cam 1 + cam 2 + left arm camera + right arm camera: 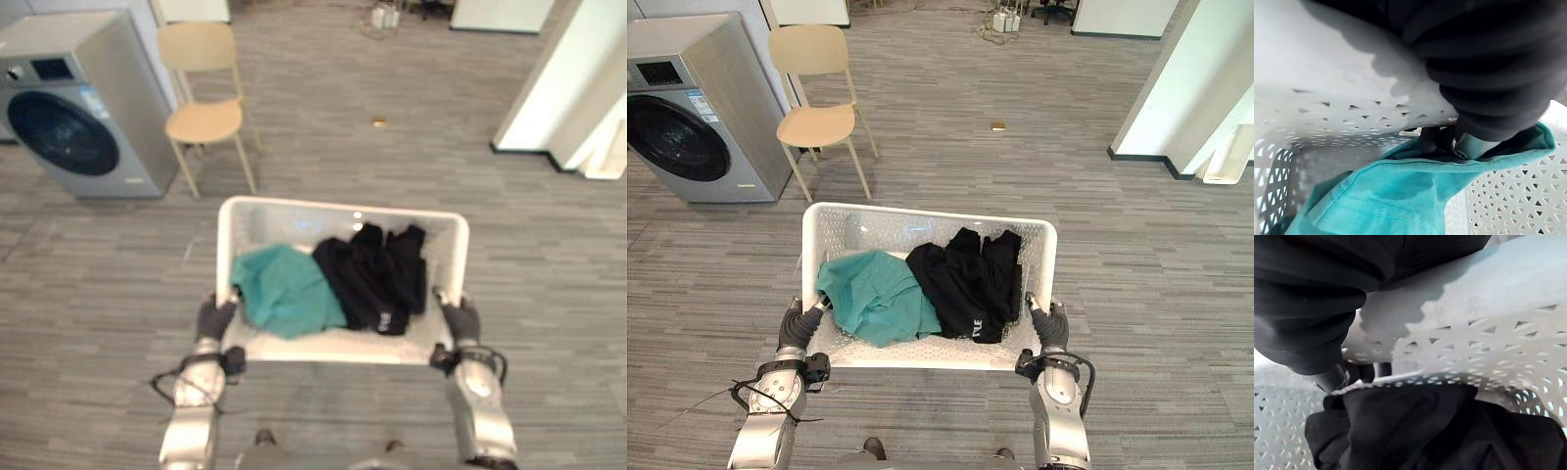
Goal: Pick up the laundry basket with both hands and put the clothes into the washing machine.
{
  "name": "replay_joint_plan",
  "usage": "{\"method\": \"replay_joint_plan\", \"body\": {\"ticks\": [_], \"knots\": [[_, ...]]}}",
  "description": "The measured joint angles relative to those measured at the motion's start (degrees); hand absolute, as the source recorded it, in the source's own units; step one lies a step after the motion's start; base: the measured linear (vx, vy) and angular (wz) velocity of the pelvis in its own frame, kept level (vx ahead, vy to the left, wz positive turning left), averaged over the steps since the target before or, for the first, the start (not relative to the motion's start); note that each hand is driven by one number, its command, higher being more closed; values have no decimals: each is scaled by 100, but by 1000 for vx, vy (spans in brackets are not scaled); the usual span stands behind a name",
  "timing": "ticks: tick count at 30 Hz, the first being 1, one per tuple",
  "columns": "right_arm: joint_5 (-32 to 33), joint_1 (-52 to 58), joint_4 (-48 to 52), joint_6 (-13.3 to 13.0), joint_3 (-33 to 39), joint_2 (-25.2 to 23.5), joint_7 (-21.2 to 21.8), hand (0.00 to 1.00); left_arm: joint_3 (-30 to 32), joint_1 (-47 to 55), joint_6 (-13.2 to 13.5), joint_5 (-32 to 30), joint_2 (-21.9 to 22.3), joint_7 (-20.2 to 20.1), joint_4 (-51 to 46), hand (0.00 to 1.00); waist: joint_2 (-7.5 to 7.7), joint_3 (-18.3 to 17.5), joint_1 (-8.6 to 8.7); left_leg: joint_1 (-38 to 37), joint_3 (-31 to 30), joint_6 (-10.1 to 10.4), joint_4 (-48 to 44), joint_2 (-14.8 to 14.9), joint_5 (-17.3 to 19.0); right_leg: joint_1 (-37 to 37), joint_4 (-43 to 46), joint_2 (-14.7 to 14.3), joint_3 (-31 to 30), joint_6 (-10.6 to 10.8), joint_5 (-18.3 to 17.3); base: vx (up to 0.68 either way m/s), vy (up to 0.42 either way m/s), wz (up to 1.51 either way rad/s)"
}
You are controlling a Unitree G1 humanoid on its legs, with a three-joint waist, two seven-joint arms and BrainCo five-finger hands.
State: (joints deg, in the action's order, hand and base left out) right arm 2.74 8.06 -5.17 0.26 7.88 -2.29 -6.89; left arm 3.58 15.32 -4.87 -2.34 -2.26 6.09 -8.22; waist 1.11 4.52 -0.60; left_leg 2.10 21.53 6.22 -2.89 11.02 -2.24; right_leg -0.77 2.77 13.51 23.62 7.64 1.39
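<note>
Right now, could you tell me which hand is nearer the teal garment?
Left. The left hand grips the basket beside the teal garment; the right hand grips the opposite wall, beyond the black clothes.

White laundry basket [342, 206] held over the grey floor [411, 166], the left hand [214, 318] clasping its left rim and the right hand [460, 320] its right rim. Inside, a teal garment [284, 289] touches a black garment [377, 274]. Beyond, at far left: washing machine [73, 108], just beside a beige chair [204, 98].
</note>
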Motion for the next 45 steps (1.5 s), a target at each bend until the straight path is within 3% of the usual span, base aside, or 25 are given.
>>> {"method": "replay_joint_plan", "body": {"ticks": [4,8,10,12,14,15,17,19,21,23,24,25,26,28,30,31,33,35,38,39,40,41,42,43,45], "knots": [[3,-387,-975,0,-284,143,107,100,433,390,0,4,275,-2,291,100,-66,-3,-75,172,-5,54,-229,208,59,19,108,-25,972,-3,0,47,-64,4],[0,-579,-1417,14,-361,284,166,100,553,651,1,79,547,-2,386,100,-298,-31,-374,740,-229,-8,-1424,458,740,-167,210,25,1598,7,-16,60,52,30],[-7,-597,-1451,20,-377,375,215,100,552,746,3,162,599,-36,387,100,-293,8,-469,841,-368,-172,-1980,282,1186,-185,1081,567,1833,77,-441,101,261,63],[-8,-615,-1462,28,-397,408,229,100,550,782,4,175,603,-67,391,100,-247,31,-497,831,-460,-352,-2222,-33,1573,76,2455,1280,1677,-371,-654,85,300,49],[-5,-586,-1519,34,-442,355,259,100,553,846,7,233,462,-50,387,100,-149,116,-485,457,-638,-557,-2106,-497,1732,846,3929,1722,122,-796,-104,148,305,61],[14,-544,-1614,28,-415,167,289,100,560,828,9,231,226,-26,383,100,-126,146,-371,373,-1031,-664,-1978,-585,1774,1184,4650,1423,-421,-277,-540,250,177,91],[72,-411,-1587,23,-385,-26,328,100,563,828,5,227,60,-8,385,100,-72,143,-248,272,-1421,-688,-1787,-664,1784,1494,4898,788,-301,-451,-1260,288,49,117],[121,-275,-1488,22,-267,-61,340,100,504,811,7,226,1,-15,401,100,-53,169,-152,141,-1794,-733,-1601,-783,1812,1780,4163,381,-115,-592,-1467,322,39,121],[144,-3,-1226,27,-43,-66,338,100,287,623,6,209,-51,-90,574,100,-132,257,-139,-196,-2207,-762,-1277,-816,1869,2101,2065,-79,-457,-317,-1075,411,-32,116],[146,79,-1090,49,-14,-66,339,100,254,552,11,209,-75,-108,648,100,-33,325,-16,-532,-2520,-656,-1117,-908,2025,2125,852,-107,-707,-152,-505,441,-127,105],[148,127,-1027,74,-32,-52,330,100,240,548,8,209,-74,-107,652,100,-12,337,32,-688,-2627,-633,-1142,-903,2167,2115,876,-117,-814,-268,-356,568,-244,106],[189,293,-873,134,-80,42,283,100,151,590,-10,148,7,-106,674,100,-179,270,86,-1030,-2742,-574,-1195,-739,2322,2055,1441,-249,-903,-410,-187,631,-240,83],[244,362,-702,144,-89,87,276,100,136,590,-8,143,90,-107,650,100,-299,232,135,-751,-2521,-628,-2241,-524,2369,1975,1835,-307,-734,-468,-204,902,-347,67],[266,423,-355,166,-123,220,280,100,150,618,-5,153,257,-108,522,100,-667,250,93,54,-2119,-293,-4488,226,1789,1587,2023,-727,-499,-740,-490,711,-228,1],[360,465,-43,187,-219,288,219,100,217,619,22,171,345,-110,320,100,-789,232,-52,890,-1954,-81,-6242,946,122,1107,1852,-1207,-530,-978,-767,585,-96,-66],[369,456,24,185,-209,257,198,100,194,591,51,171,311,-121,301,100,-785,236,-68,1142,-1927,-146,-6643,1082,203,935,1705,-1296,-556,-980,-800,752,-118,-58],[404,414,176,178,-152,206,154,100,176,428,85,193,274,-211,276,100,-578,362,-154,1653,-1323,-609,-7156,1356,760,101,1007,-1439,-838,-978,-799,601,-58,-47],[501,463,321,144,-160,171,118,100,183,378,83,191,260,-240,128,100,-436,451,-204,1995,-1013,-665,-6674,1437,1191,-405,656,-1427,-948,-930,-844,539,100,-28],[562,331,403,73,-170,154,100,100,304,361,99,194,258,-242,-119,100,-217,567,-364,2541,-1043,-437,-4290,1205,1351,-865,529,-1176,-977,-520,-1248,514,266,-16],[562,223,325,56,-223,162,103,100,377,380,104,207,284,-216,-142,100,-181,569,-402,2404,-1380,35,-2561,899,942,-937,727,-994,-1017,-211,-1556,627,467,-32],[562,202,248,41,-224,141,104,100,382,387,105,208,264,-203,-129,100,-160,567,-507,2276,-1470,241,-2493,809,379,-985,829,-919,-1119,-82,-1715,349,289,-36],[562,148,91,24,-220,127,108,100,411,391,101,205,227,-186,-112,100,-71,557,-539,2237,-1505,145,-2637,701,235,-1040,931,-781,-1176,-26,-1827,399,263,-15],[559,-23,-251,27,-221,-47,143,100,522,364,73,194,81,-182,-38,100,157,508,-484,2271,-1434,-9,-3181,501,824,-1055,1371,-473,-1126,-3,-1903,408,260,0],[558,-44,-289,27,-221,-70,159,100,530,358,60,195,34,-178,-29,100,188,489,-497,2271,-1400,-89,-3358,466,1014,-937,1744,-353,-1140,22,-1888,590,403,8],[540,-84,-363,27,-221,-165,191,100,504,372,62,234,-139,-122,-48,100,272,510,-521,1918,-1125,-340,-3783,351,1545,-206,3885,246,-1151,304,-1264,457,323,-6]]}}
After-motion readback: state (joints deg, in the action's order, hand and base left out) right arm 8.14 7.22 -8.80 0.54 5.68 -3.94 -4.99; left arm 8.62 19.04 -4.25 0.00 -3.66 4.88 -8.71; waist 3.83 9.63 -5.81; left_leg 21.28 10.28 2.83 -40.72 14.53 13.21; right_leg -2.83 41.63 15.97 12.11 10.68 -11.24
